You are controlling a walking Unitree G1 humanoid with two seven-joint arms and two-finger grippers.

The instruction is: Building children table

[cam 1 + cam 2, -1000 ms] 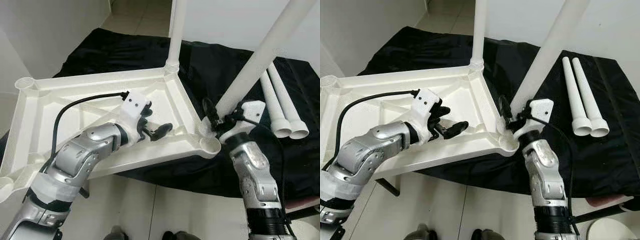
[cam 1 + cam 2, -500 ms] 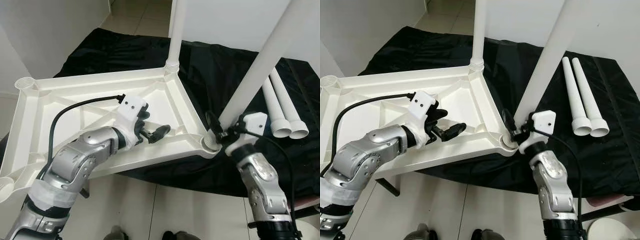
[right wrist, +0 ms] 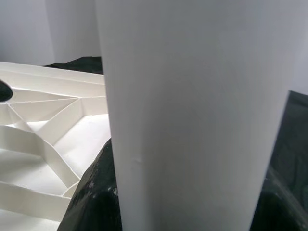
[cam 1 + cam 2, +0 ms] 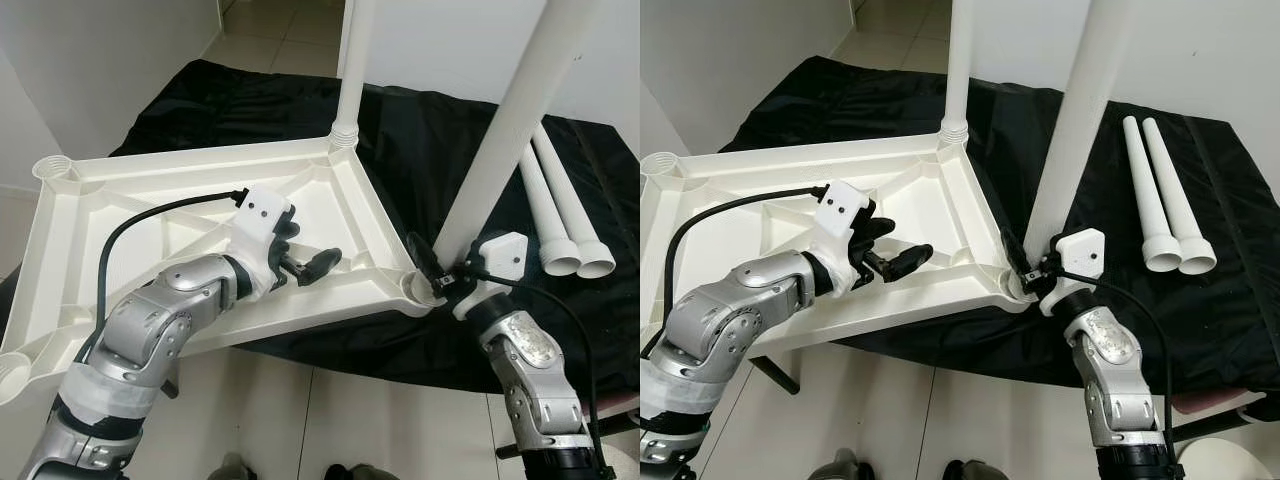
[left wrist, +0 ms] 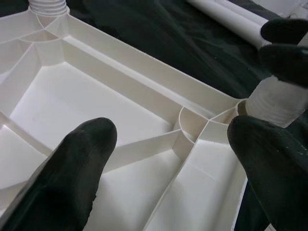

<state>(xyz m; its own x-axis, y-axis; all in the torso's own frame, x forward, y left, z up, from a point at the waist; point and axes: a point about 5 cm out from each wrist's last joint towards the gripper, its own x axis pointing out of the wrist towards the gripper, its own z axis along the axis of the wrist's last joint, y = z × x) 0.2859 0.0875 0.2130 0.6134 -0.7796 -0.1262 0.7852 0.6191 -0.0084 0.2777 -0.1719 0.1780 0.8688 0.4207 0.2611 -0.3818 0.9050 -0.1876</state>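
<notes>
Spare legs [image 4: 568, 215] right of tabletop [image 4: 190, 205]

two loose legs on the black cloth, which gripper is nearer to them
Right. The right gripper clamps the leaning leg beside the loose legs; the left gripper hovers above the tabletop, farther away.

The two head eyes are looking forward and down from above onto the upturned white ribbed plastic tabletop [image 4: 200, 200], framing almost the same scene. The left wrist camera is peering close between the left gripper's [image 5: 168, 159] black fingers [image 5: 72, 173] at that tabletop's near corner. The right wrist camera is sitting very close against the upright white plastic tube leg [image 3: 192, 110], also glimpsing the tabletop's ribs.
</notes>
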